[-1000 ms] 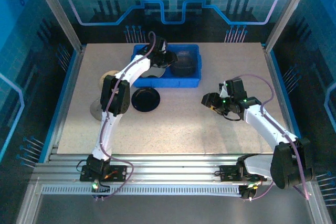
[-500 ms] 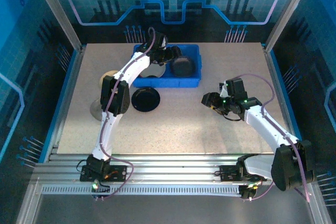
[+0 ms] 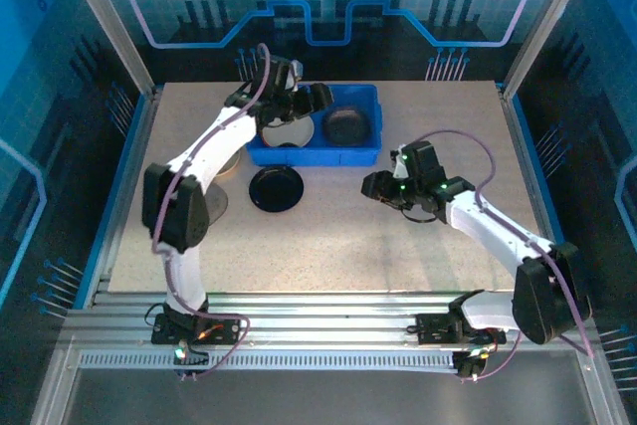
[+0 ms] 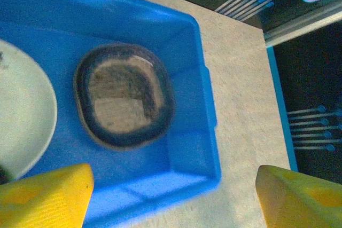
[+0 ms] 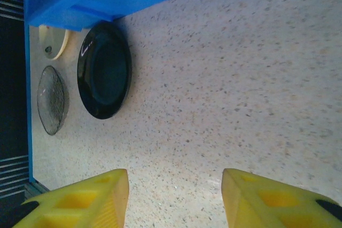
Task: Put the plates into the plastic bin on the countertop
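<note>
The blue plastic bin (image 3: 363,151) stands at the back of the countertop (image 3: 338,236). A dark, brownish translucent plate (image 3: 348,124) lies in its right half and a white plate (image 3: 283,135) in its left. My left gripper (image 3: 317,99) hovers open above the bin; in the left wrist view its yellow fingers (image 4: 45,196) frame the bin (image 4: 197,148), the dark plate (image 4: 124,95) and the white plate (image 4: 21,121). A glossy black plate (image 3: 276,188) lies in front of the bin. My right gripper (image 3: 374,186) is open and empty, right of the black plate (image 5: 104,70).
A clear patterned plate (image 5: 52,100) and a cream dish (image 5: 53,44) lie left of the black plate near the counter's left edge, partly under the left arm in the top view. A metal frame edges the counter.
The left gripper has pulled back and up from the bin's right half, leaving the dark plate lying there; its elbow swung left. The right gripper moved left toward the black plate.
</note>
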